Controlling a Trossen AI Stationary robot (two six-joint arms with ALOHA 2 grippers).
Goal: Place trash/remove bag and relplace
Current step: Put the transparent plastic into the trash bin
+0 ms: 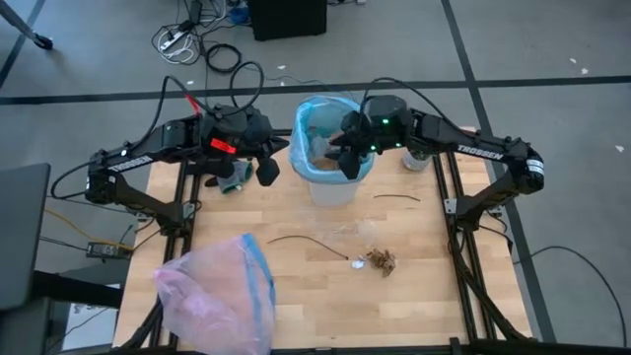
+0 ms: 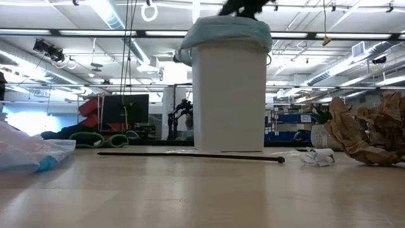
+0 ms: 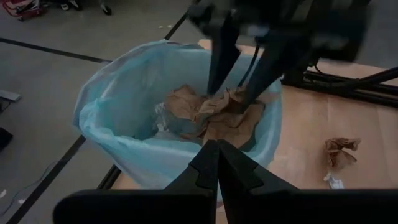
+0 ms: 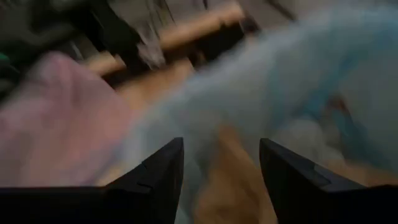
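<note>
A white bin stands at the table's far middle, lined with the light-blue bag, whose rim folds over the bin's top. Brown crumpled trash lies inside. My right gripper hangs open over the bin's mouth, its fingers pointing down into it. My left gripper is shut on nothing just left of the bin, shown close up in its wrist view. On the table lie a crumpled piece of brown paper, a clear wrapper and two thin dark cable ties. My right gripper's open fingertips reach down to the brown crumpled trash in the bin. I cannot tell whether they touch it; nothing is between them.
A pale pink bag with a blue band lies at the table's near left corner. A small white pot stands right of the bin, and a green item sits under the left arm. Bare wood lies at the near right.
</note>
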